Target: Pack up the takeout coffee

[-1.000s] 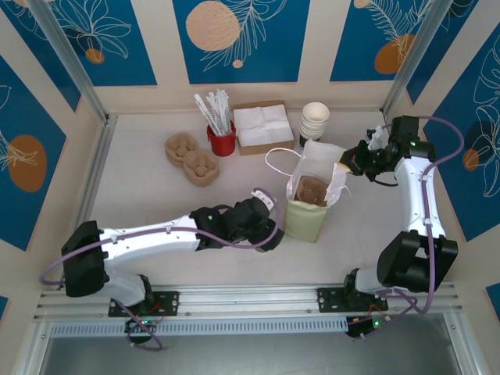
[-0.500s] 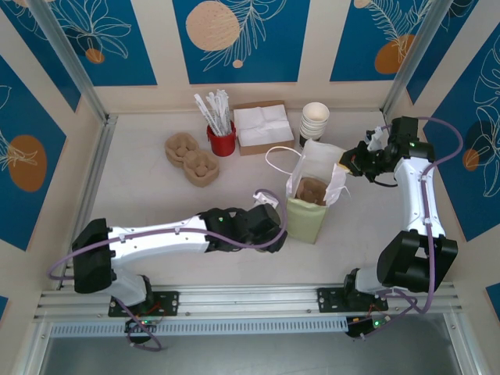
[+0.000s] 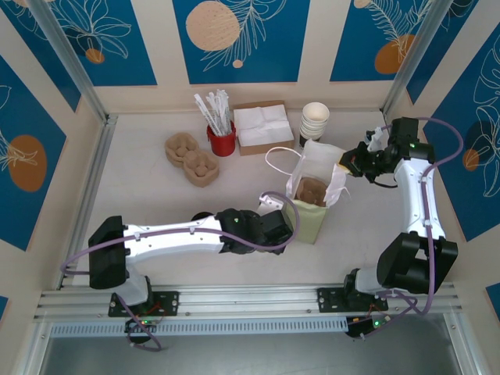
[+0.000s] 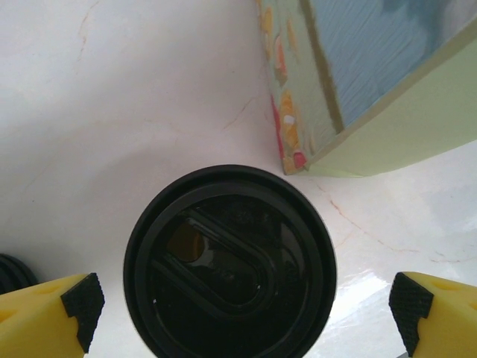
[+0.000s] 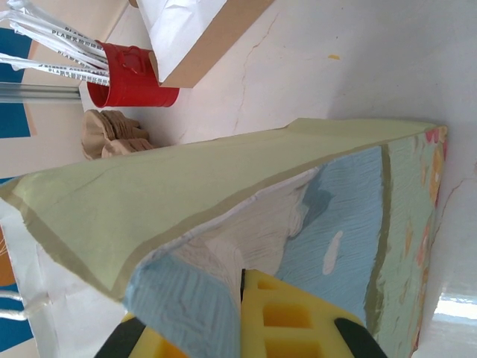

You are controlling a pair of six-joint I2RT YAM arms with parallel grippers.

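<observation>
Here, in the left wrist view, the takeout coffee (image 4: 231, 261) is seen from above at the lower centre of the frame, standing upright on the white table (image 4: 112, 97) with its round black lid on. The left gripper (image 4: 246, 302) is spread wide, with one black-padded yellow finger (image 4: 74, 309) in the lower left corner and the other in the lower right. A gap is left between the lid and each pad, so nothing is gripped. The lower corner of the pale green paper bag (image 4: 358, 74) is seen in the upper right of that frame, just beside the cup and apart from it.

In the top view, the bag stands upright right of centre with its mouth open, and a brown pulp tray (image 3: 311, 190) is visible inside it. The left arm is stretched from the lower left towards the bag's left side. The right gripper (image 3: 349, 166) is closed on the bag's right rim. In the right wrist view, the paper edge is seen pinched against a yellow finger (image 5: 291, 321) at the bottom.

Along the top of the table in the top view, a red cup of wrapped sticks (image 3: 221, 139), a box of napkins (image 3: 264, 125) and a stack of white cups (image 3: 315, 121) are set. Two brown cup carriers (image 3: 191, 158) lie to their left.
</observation>
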